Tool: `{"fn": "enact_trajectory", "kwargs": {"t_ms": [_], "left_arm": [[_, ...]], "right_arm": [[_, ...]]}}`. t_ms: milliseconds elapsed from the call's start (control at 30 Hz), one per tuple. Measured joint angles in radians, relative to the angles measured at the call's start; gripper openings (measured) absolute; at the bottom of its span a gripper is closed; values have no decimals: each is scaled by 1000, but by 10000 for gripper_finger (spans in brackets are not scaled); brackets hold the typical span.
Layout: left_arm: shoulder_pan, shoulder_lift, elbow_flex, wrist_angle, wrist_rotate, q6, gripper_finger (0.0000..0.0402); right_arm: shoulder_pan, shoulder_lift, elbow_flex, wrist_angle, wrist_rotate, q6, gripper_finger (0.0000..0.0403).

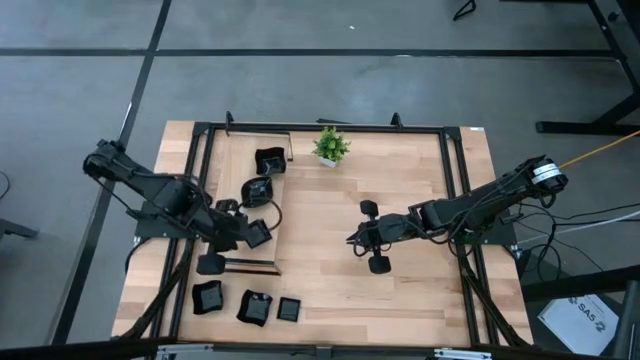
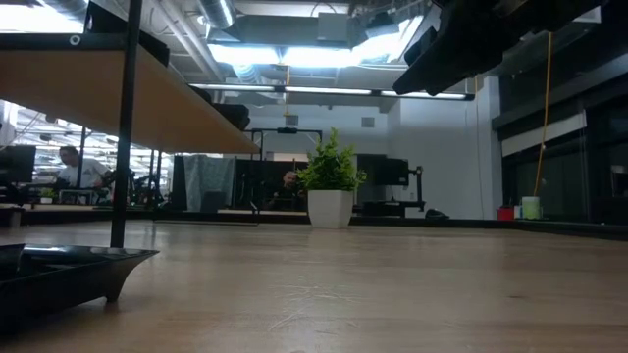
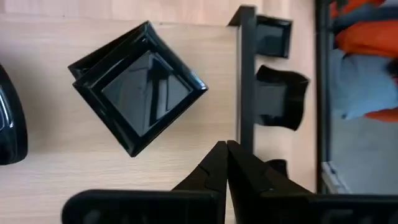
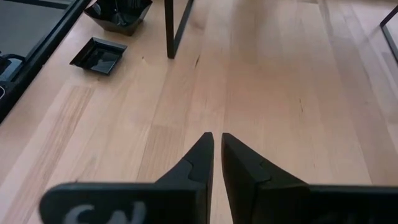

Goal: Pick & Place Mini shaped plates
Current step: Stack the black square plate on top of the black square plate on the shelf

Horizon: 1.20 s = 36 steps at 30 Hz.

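The left gripper (image 1: 258, 234) sits over the raised wooden shelf (image 1: 240, 160) on the left side of the counter (image 1: 400, 290), jaws pressed together with nothing between them. Right under it, in the left wrist view, is a square plate (image 3: 140, 87) lying flat on the shelf and turned corner-on like a diamond, so it has no real long axis, just one corner aimed toward the gripper. It looks like two stacked, but I can't say for sure.

From above, two more mini shaped plates are on the shelf: a squarish one (image 1: 269, 159) near the back and a rounded one (image 1: 257, 189) just ahead of it. Three more line up in a row along the front edge of the counter (image 1: 208, 297), (image 1: 254, 306), (image 1: 289, 309), the last a small square with its sides roughly parallel to the counter edge.

The right gripper (image 1: 354, 240) hangs over bare wood mid-counter, jaws almost together with a thin slit between them, empty. A little green potted plant (image 1: 331, 146) stands at the back.
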Motion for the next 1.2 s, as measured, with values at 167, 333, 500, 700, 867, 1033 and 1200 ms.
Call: {"fn": "enact_trajectory", "kwargs": {"t_ms": [167,333,500,700,867,1033,1200], "left_arm": [[20,44,0,-24,-3,17,3],[50,79,0,-44,-10,66,3],[80,95,0,-48,-18,113,3],[105,97,0,-50,-50,150,3],[107,97,0,-52,-97,166,3],[107,97,0,-52,-143,190,3],[106,96,0,-51,-143,190,3]], "right_arm": [[0,0,0,0,0,2,33],[0,0,0,0,0,2,33],[0,0,0,0,0,2,33],[0,0,0,0,0,2,33],[0,0,0,0,0,2,33],[0,0,0,0,0,2,33],[0,2,0,88,89,-43,33]]}}
